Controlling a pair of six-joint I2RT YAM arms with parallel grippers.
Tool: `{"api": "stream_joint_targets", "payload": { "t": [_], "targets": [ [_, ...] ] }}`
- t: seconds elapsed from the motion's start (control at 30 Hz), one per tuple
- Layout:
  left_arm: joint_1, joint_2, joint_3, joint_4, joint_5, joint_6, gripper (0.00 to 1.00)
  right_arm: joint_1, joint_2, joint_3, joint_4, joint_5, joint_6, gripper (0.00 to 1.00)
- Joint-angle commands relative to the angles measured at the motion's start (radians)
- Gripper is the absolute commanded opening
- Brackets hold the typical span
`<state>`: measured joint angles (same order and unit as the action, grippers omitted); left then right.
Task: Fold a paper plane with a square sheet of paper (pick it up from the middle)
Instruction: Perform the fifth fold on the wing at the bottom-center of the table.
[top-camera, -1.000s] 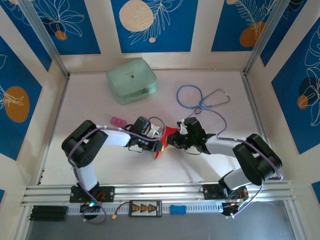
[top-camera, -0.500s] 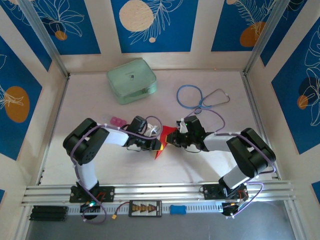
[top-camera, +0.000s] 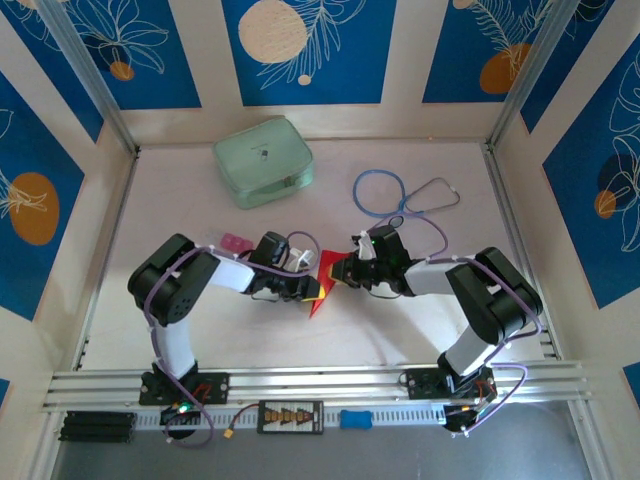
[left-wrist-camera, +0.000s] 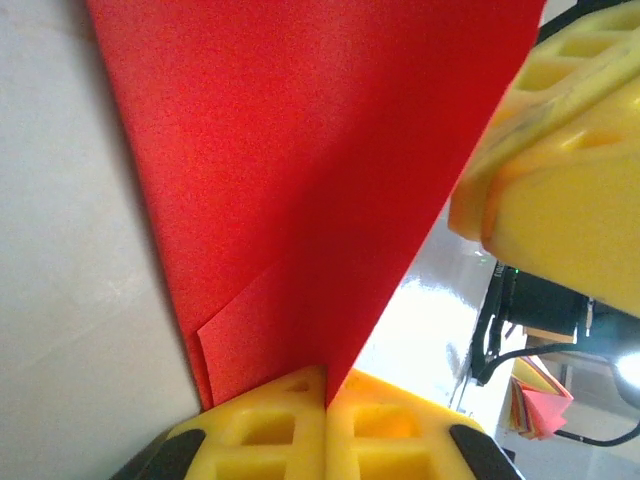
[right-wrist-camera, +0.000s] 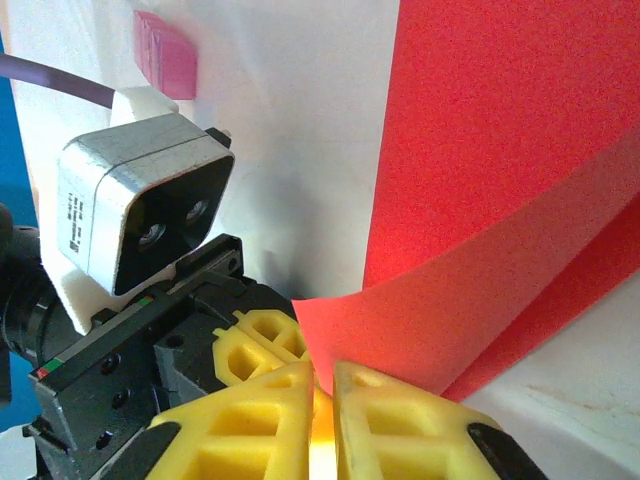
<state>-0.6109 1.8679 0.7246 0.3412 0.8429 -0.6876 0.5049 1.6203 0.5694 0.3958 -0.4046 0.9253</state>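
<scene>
The red sheet of paper (top-camera: 322, 290), creased and folded to a point like a paper plane, sits mid-table between both grippers, its tip toward the near edge. My left gripper (top-camera: 314, 288) is shut on a folded edge of the paper (left-wrist-camera: 300, 150), with the layers pinched between the yellow fingertips (left-wrist-camera: 326, 376). Coming in from the right, my right gripper (top-camera: 342, 272) is nearly closed at a raised flap of the paper (right-wrist-camera: 500, 150), whose corner runs into the narrow slit at the jaws (right-wrist-camera: 322, 370). The left gripper's fingers (right-wrist-camera: 250, 345) are just behind that flap.
A pale green case (top-camera: 263, 161) lies at the back left and a blue stethoscope (top-camera: 400, 193) at the back right. A small pink object (top-camera: 236, 243) rests beside the left arm. Frame rails line the table's sides and near edge.
The right gripper has moved slightly back, closing in on the paper's flap. The left gripper has kept its hold and shifted only a little.
</scene>
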Motion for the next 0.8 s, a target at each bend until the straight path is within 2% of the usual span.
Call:
{"api": "stream_joint_targets", "payload": {
  "t": [0.0, 0.33, 0.77],
  "targets": [
    [0.007, 0.044, 0.002, 0.017, 0.029, 0.021, 0.0, -0.006, -0.034, -0.019, 0.012, -0.028, 0.01, 0.15],
    [-0.015, 0.092, 0.019, 0.088, 0.128, 0.008, 0.0, 0.0, -0.103, -0.097, 0.018, -0.027, 0.025, 0.15],
    [-0.009, 0.07, 0.003, -0.025, 0.043, 0.008, 0.0, -0.003, 0.03, 0.012, 0.014, -0.066, -0.001, 0.15]
  ]
}}
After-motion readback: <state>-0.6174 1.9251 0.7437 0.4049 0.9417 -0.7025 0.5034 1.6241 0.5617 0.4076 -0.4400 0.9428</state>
